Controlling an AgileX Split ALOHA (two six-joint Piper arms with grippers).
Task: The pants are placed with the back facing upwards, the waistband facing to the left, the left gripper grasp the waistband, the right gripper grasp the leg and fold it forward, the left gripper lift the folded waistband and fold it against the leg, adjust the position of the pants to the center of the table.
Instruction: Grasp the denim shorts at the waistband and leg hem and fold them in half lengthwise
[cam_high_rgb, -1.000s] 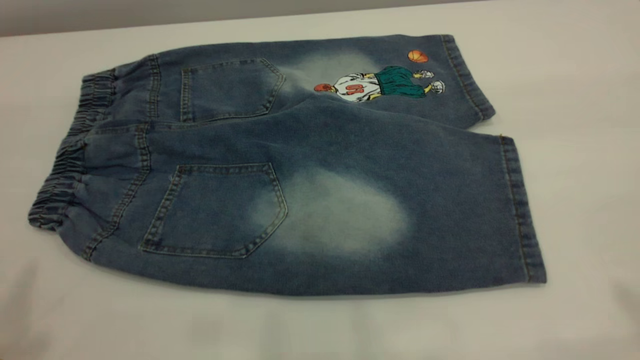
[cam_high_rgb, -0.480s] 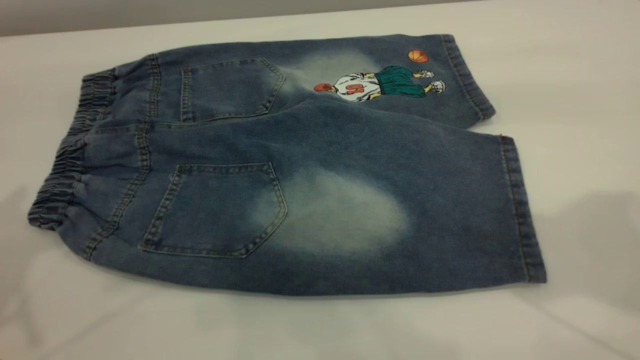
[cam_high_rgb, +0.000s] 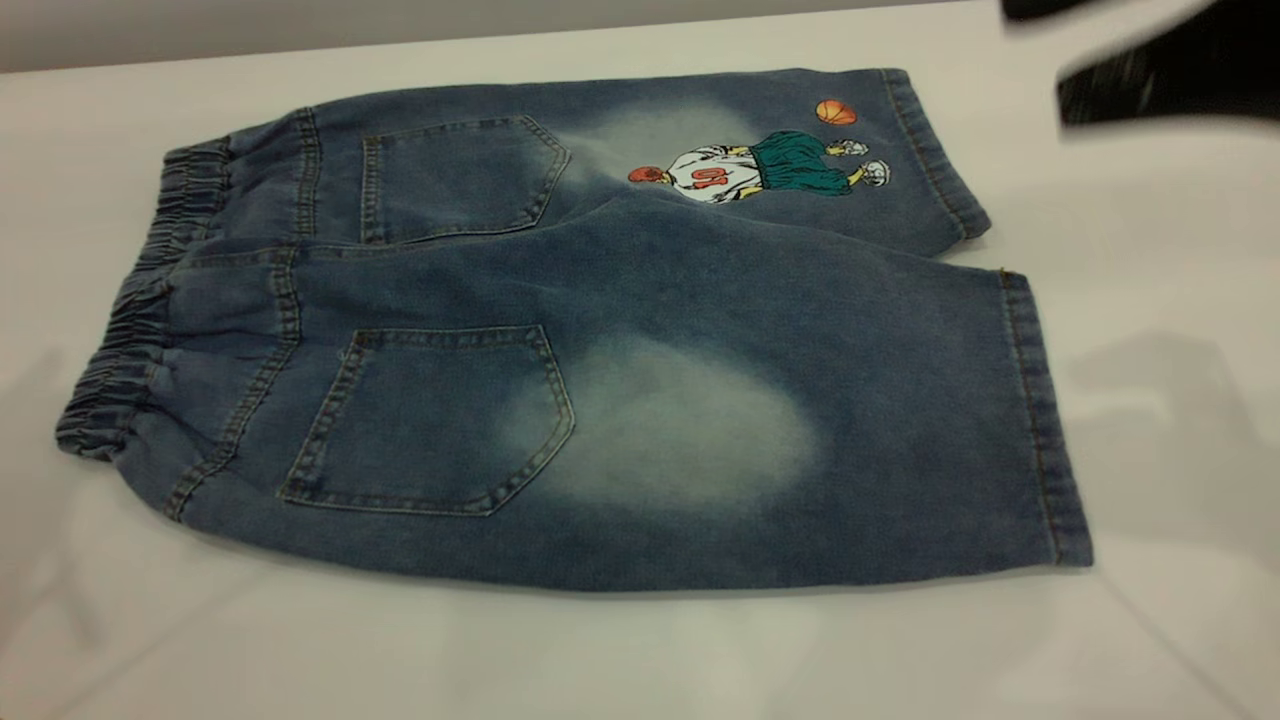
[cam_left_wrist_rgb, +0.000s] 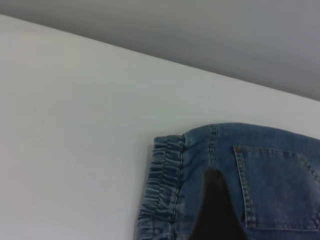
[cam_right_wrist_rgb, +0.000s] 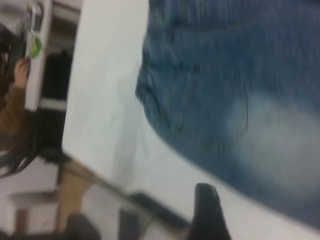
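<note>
The blue denim pants (cam_high_rgb: 600, 330) lie flat on the white table (cam_high_rgb: 1150, 300), back pockets up. The ruffled waistband (cam_high_rgb: 140, 310) points left. The leg (cam_high_rgb: 850, 420) with the large pale patch is nearest the front edge, and the cartoon leg (cam_high_rgb: 760, 165) lies behind it. A dark blurred part of my right arm (cam_high_rgb: 1160, 70) hangs above the table's far right corner, clear of the cloth. My right gripper (cam_right_wrist_rgb: 207, 212) is over bare table beside the pants (cam_right_wrist_rgb: 225, 85). My left gripper (cam_left_wrist_rgb: 216, 210) hovers above the denim just inside the waistband (cam_left_wrist_rgb: 162, 185), beside a back pocket (cam_left_wrist_rgb: 280, 185).
Bare tabletop (cam_high_rgb: 640, 650) surrounds the pants on all sides, with soft arm shadows at both ends. The right wrist view shows the table's edge (cam_right_wrist_rgb: 75, 155), furniture beyond it and a person's arm (cam_right_wrist_rgb: 15, 100) far off.
The dark right arm has come into the exterior view at the top right. Shadows on the table at both ends have shifted. The pants have not moved.
</note>
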